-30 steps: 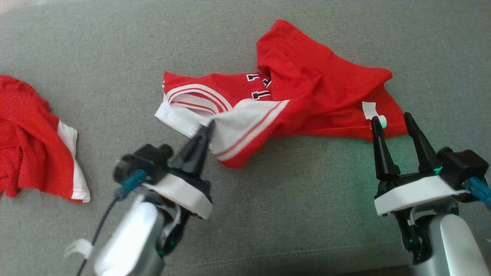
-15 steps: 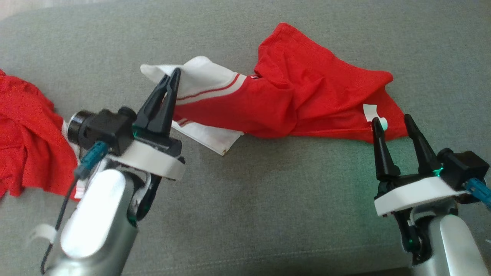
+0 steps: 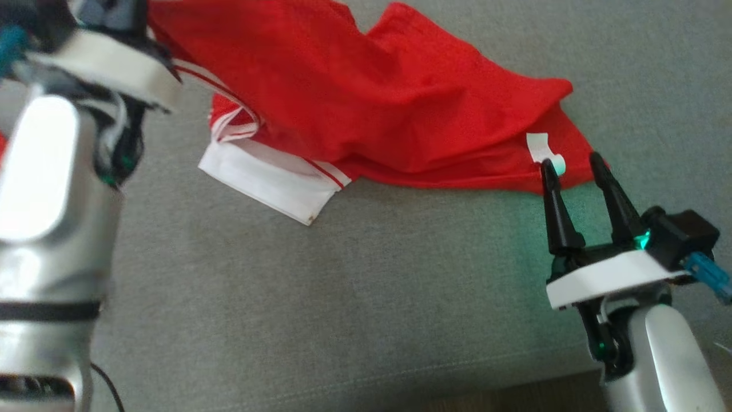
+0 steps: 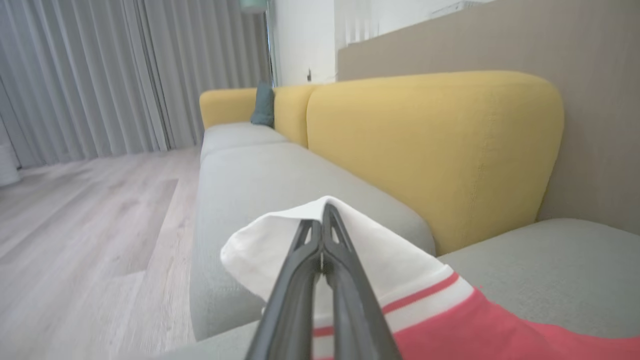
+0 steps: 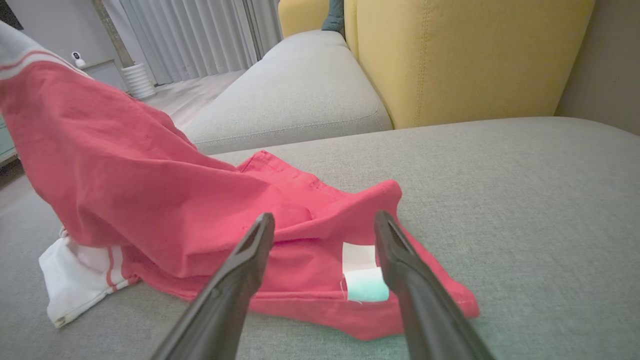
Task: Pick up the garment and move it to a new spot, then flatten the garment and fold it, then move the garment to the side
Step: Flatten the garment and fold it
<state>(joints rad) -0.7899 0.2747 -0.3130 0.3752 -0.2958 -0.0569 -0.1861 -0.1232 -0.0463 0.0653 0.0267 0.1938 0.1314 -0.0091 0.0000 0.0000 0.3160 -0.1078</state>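
The red garment (image 3: 400, 97) with white, red-striped sleeve cuffs lies partly on the grey sofa seat, its left part lifted off the cushion. My left gripper (image 4: 324, 214) is shut on a white sleeve cuff (image 4: 390, 260) and holds it in the air; in the head view its wrist (image 3: 97, 57) sits at the top left, fingers past the frame edge. My right gripper (image 3: 571, 162) stands open at the garment's near right corner, its fingers either side of a white label (image 3: 537, 146). The right wrist view has the gripper (image 5: 324, 220) just above that label (image 5: 357, 257) and the garment (image 5: 150, 200), touching neither.
The grey seat cushion (image 3: 343, 297) stretches wide in front of the garment, with its front edge at the bottom of the head view. A yellow backrest (image 5: 450, 50) rises behind. Past the seat's left end lie a wooden floor (image 4: 75, 225) and grey curtains.
My left gripper has risen up and away to the left with the white cuff, pulling the garment's left part off the seat and spreading it. My right gripper has stayed open in place.
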